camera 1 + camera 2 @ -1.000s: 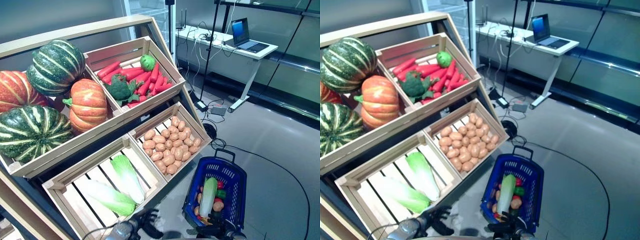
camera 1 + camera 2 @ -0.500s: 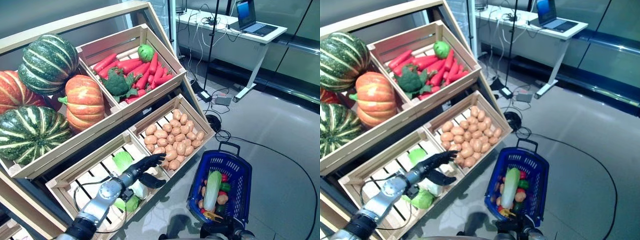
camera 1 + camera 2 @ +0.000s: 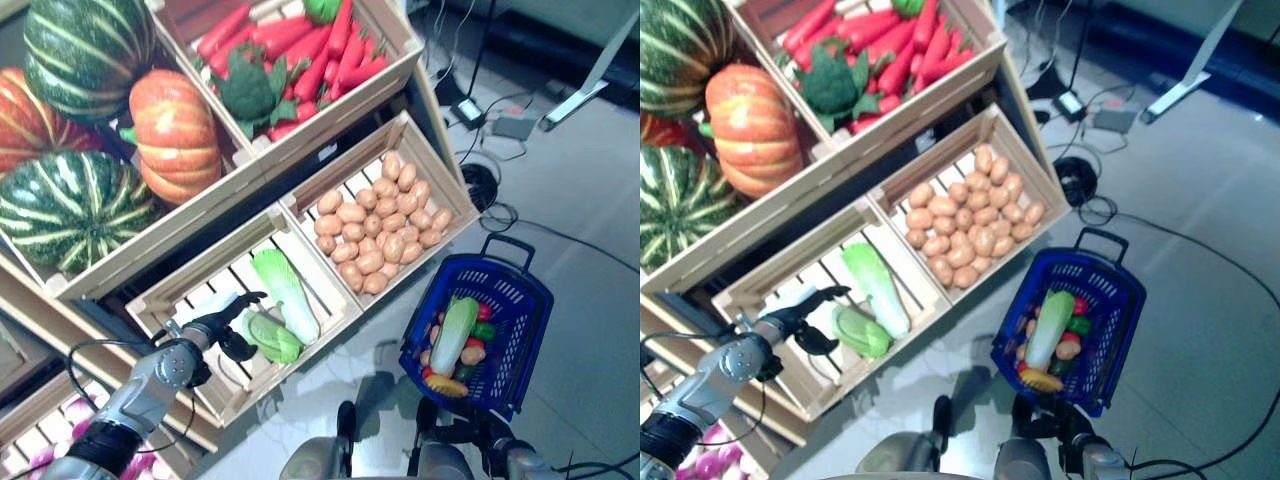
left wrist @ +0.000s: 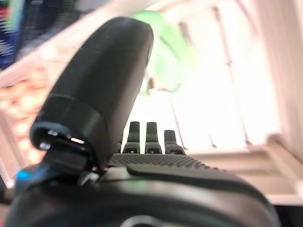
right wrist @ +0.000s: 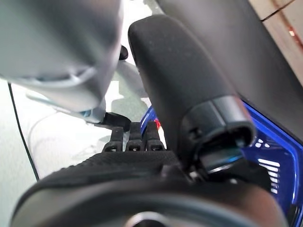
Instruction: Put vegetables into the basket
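Two green-and-white cabbages lie in the lower left wooden crate [image 3: 150, 300]: both long, the nearer one partly hidden by my left hand. My left hand [image 3: 215, 330] hovers over the white end of the nearer cabbage, open, with fingers and thumb spread towards it and nothing held. The blue basket [image 3: 520, 300] stands at the lower right and holds a long cabbage [image 3: 455, 335] and several small vegetables. My right hand [image 5: 156, 94] is at the basket's near end, and the right wrist view shows blue mesh right beside it.
A crate of potatoes [image 3: 380, 225] sits right of the cabbage crate. Above are a crate of carrots and broccoli [image 3: 290, 60] and a shelf of striped and orange pumpkins [image 3: 175, 120]. Grey floor with cables [image 3: 490, 190] lies to the right.
The camera has tipped down towards the lower crates. My left hand rose from the bottom edge over the cabbage crate, then drew back to its left part over the white end of the nearer cabbage.
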